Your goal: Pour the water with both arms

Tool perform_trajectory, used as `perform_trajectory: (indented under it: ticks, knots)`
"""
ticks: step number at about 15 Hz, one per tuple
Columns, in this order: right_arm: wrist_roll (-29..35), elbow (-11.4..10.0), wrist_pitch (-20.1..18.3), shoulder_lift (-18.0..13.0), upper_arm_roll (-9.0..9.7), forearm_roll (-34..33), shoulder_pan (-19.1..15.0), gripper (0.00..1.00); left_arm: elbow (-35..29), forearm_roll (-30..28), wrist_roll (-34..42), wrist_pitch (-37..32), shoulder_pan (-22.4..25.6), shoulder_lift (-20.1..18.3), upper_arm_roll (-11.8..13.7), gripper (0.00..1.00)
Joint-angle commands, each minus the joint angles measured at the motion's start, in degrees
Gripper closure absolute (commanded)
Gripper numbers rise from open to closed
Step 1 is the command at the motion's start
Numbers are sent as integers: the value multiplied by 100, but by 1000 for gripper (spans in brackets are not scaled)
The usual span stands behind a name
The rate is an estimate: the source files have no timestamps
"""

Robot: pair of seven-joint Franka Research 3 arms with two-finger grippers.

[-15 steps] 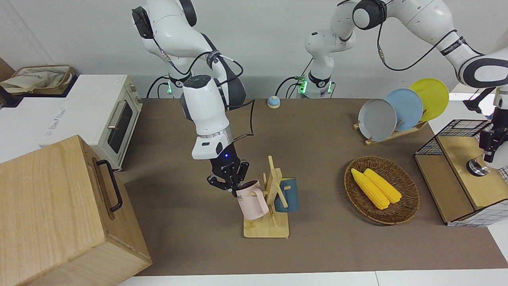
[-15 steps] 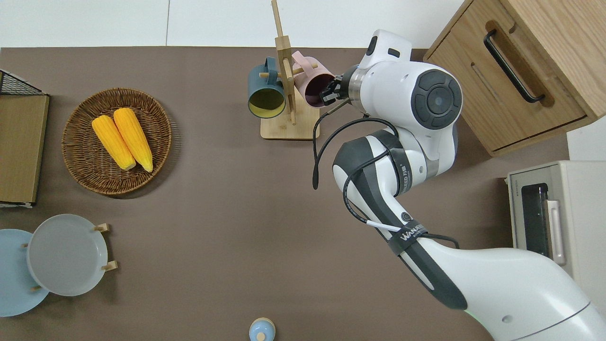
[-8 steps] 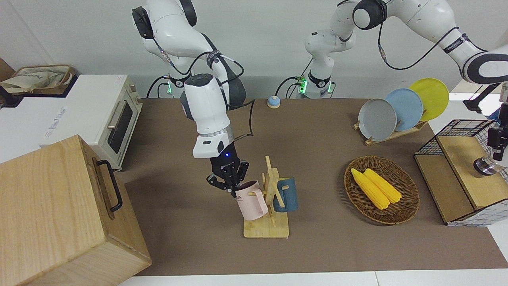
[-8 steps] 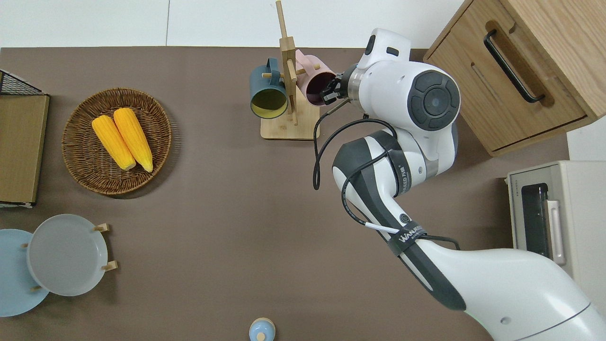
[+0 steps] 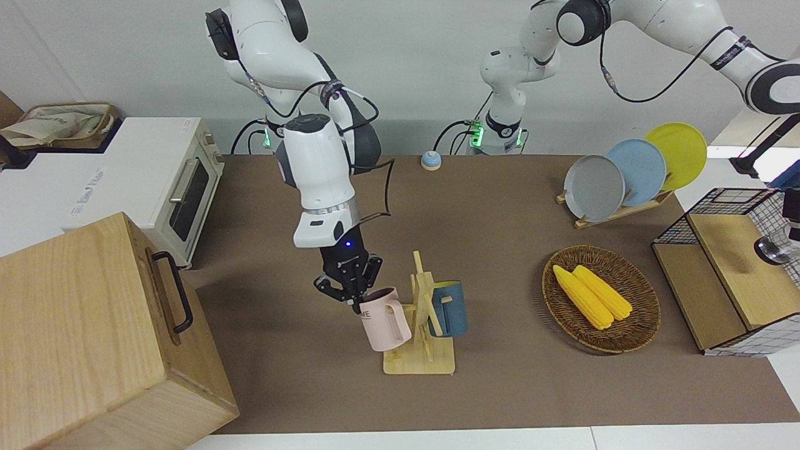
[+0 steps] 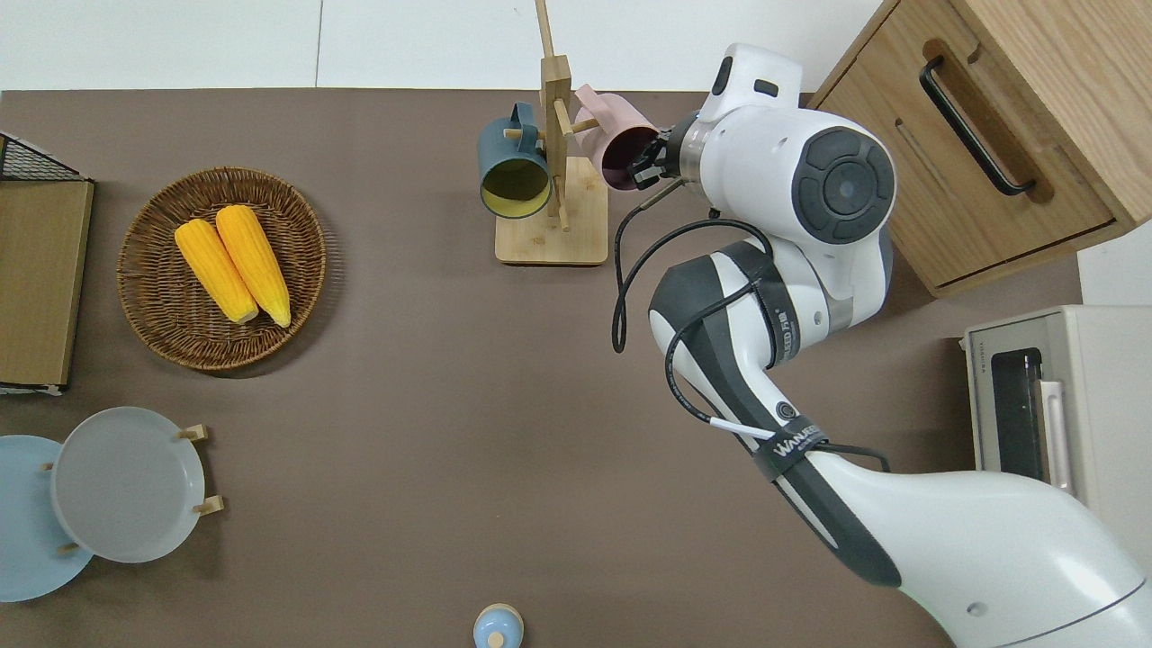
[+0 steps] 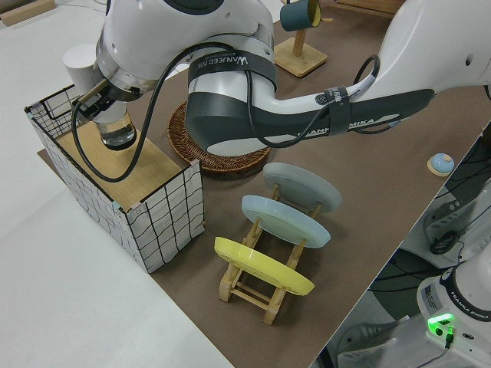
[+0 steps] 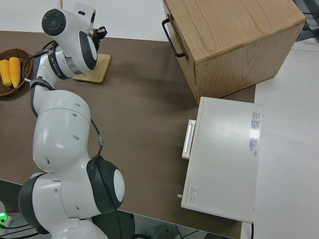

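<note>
My right gripper is shut on the rim of a pink mug. The mug hangs tilted beside a wooden mug rack, its handle still close to a peg. A blue mug hangs on the rack's opposite side. My left gripper is shut on a white canister with a clear end, held just above the wooden board inside a wire crate. No stream of water shows.
A wicker basket holds two corn cobs. A rack with three plates stands nearer to the robots. A wooden box and a toaster oven sit at the right arm's end. A small blue bell lies near the robots.
My right gripper has pulled the pink mug away from the rack toward the right arm's end, and the rack's post leans with it. My left gripper has lifted the canister off the board.
</note>
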Motion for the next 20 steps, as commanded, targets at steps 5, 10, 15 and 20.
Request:
perform_trajectory:
  ticks: [5, 10, 15, 20]
  knots:
    - [-278, 51, -399, -271, 114, -88, -369, 1000, 103, 1346, -1497, -777, -529, -845, 5, 1000]
    - [-391, 51, -504, -315, 114, -80, -475, 1000, 16, 2182, -2332, -1375, -986, -1364, -4, 1000]
    - [-515, 51, -847, -394, 105, -97, -677, 1000, -669, 2938, -3229, -1429, -1663, -1935, -13, 1000]
    - [-515, 51, -1865, -569, 70, -132, -879, 1000, -1486, 3633, -4371, -1403, -2077, -2594, -486, 1000]
